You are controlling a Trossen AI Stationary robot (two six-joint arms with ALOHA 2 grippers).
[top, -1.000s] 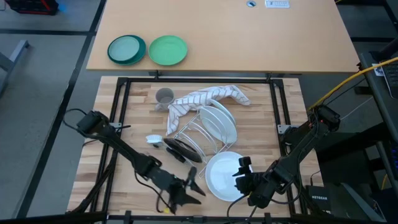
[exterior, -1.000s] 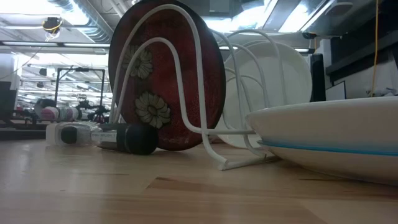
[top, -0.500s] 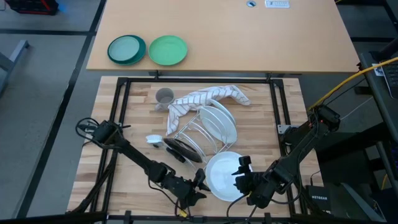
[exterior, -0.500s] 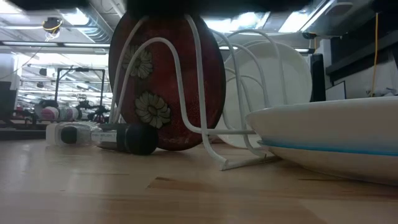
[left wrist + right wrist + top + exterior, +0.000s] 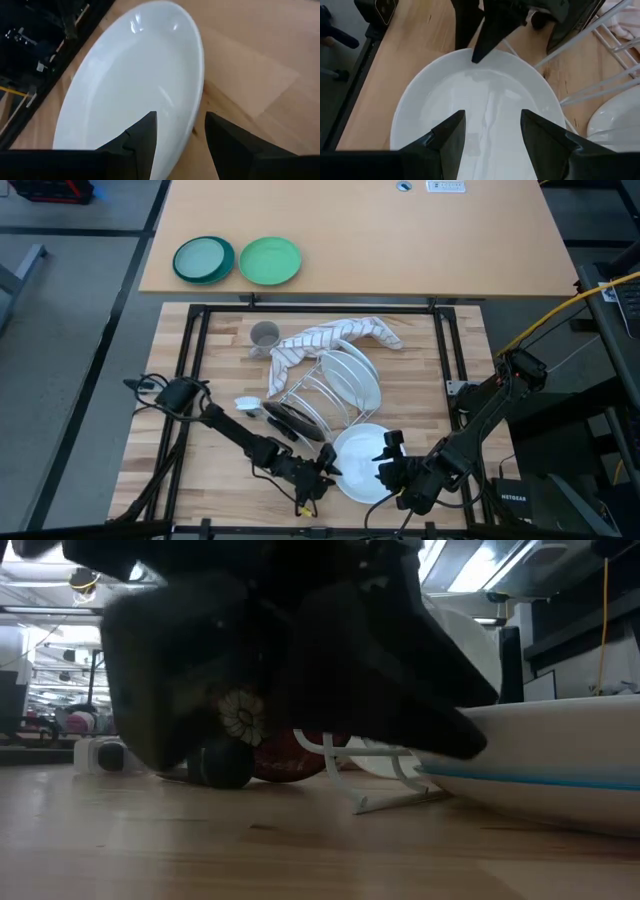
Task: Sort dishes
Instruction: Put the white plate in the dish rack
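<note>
Since the earlier frame, the left gripper [image 5: 327,468] has come across the table to the near-left rim of the white plate [image 5: 360,463], and its parted fingers [image 5: 141,142] straddle that rim. On the opposite side of this plate, the right gripper [image 5: 384,467] hangs over the rim with its fingers apart. Just behind the plate stands the wire rack [image 5: 322,395], with the red-flowered plate [image 5: 296,421] leaning at its end.

L arm stretched low, left gripper [image 5: 328,470] fingers apart; R arm folded, right gripper [image 5: 385,460] fingers apart.
</note>
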